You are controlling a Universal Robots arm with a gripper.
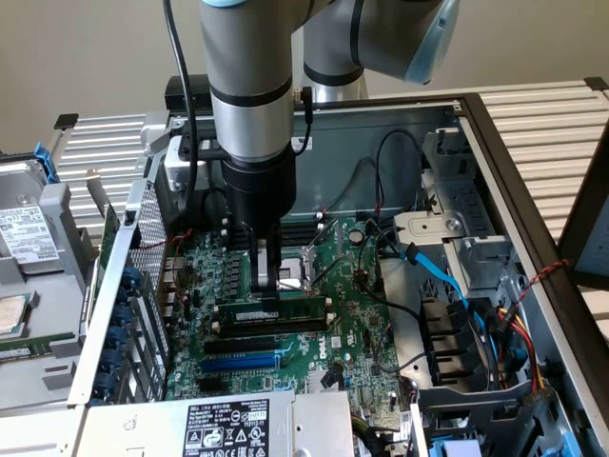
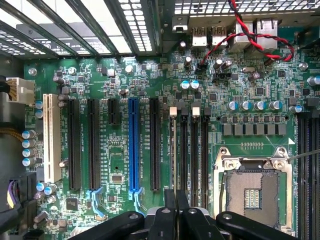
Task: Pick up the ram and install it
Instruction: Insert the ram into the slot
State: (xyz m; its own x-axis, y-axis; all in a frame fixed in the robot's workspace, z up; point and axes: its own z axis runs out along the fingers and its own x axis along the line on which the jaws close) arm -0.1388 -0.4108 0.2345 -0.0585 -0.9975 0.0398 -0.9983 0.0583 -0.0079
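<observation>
The light, stiff, fragile ram point(image 1: 295, 310) is held by its upper edge between narrowed fingers point(image 1: 264, 271) at the motherboard's point(image 1: 362, 333) middle.

White lettering on the green motherboard point(image 1: 335, 343) looks like DELL. The labels on the ram point(image 1: 295, 310) and the power supply point(image 1: 225, 426) carry print too small to read.

A plain beige wall point(image 1: 86, 48) runs across the back, evenly lit, with no hard shadows on it. Below it, a white slatted tabletop point(image 1: 547, 119) spreads out on the exterior view's right and shows again on the exterior view's left. A dark, screen-like panel juts in over the slats at the right edge.
</observation>
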